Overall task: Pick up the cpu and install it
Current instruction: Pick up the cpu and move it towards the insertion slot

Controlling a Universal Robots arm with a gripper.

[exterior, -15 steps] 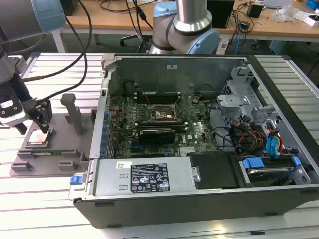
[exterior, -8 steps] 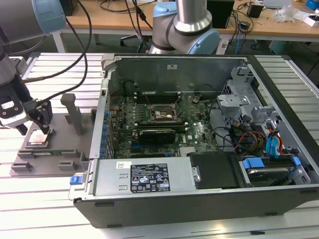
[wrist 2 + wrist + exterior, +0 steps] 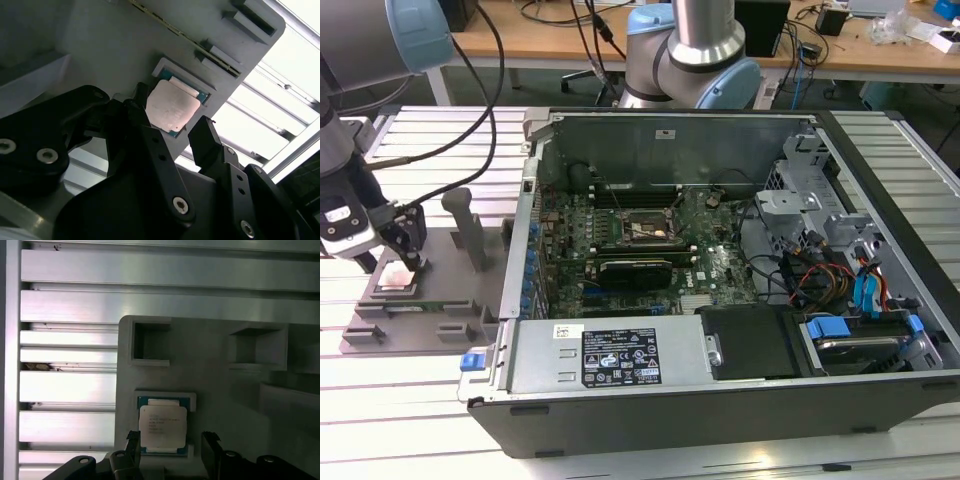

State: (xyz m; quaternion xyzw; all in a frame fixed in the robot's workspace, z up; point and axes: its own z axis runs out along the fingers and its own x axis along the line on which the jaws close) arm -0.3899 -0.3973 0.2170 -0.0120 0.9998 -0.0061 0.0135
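Gripper (image 3: pixel 171 439) spread either side of cpu (image 3: pixel 163 425) in tray (image 3: pixel 215 385) — prob. light, stiff, fragile — grip by opp. edges.

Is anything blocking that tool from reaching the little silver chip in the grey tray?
Nothing visible does. The black two-fingered tool hangs open over the square silver-grey chip, a finger at each side; it lies in the grey plastic tray.
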